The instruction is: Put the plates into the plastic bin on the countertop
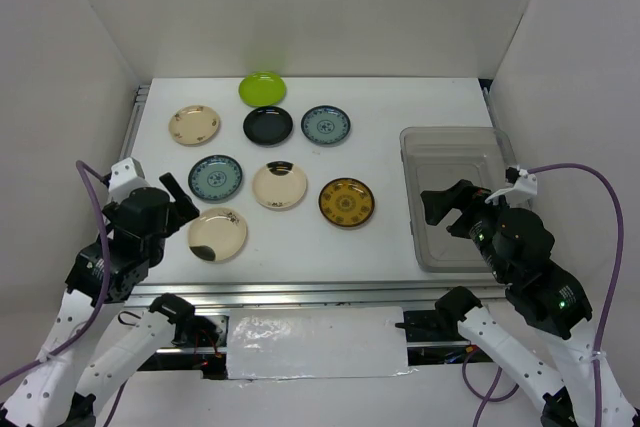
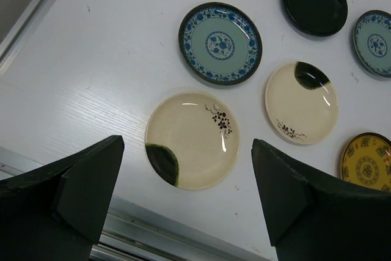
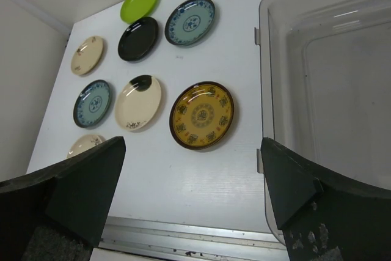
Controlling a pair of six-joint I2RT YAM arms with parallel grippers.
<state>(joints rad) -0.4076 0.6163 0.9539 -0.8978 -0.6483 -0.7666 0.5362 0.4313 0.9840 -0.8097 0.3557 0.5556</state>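
Note:
Several small plates lie flat on the white countertop (image 1: pixel 385 162): lime green (image 1: pixel 262 88), black (image 1: pixel 268 125), two blue-grey patterned (image 1: pixel 326 125) (image 1: pixel 215 177), cream ones (image 1: pixel 194 125) (image 1: pixel 279 185), amber (image 1: pixel 346 202), and a cream plate with a dark patch (image 1: pixel 218 234). The clear plastic bin (image 1: pixel 450 133) stands at the right with nothing in it. My left gripper (image 1: pixel 183 200) hovers open just left of the patched plate (image 2: pixel 192 140), which shows between its fingers. Over the bin's near-left part, my right gripper (image 1: pixel 448 209) is open and holds nothing; the amber plate (image 3: pixel 201 115) lies ahead of it.
White walls close in the counter on three sides. Metal rails (image 1: pixel 300 292) run along the near edge and the left edge (image 1: pixel 133 117). A purple cable loops off each wrist.

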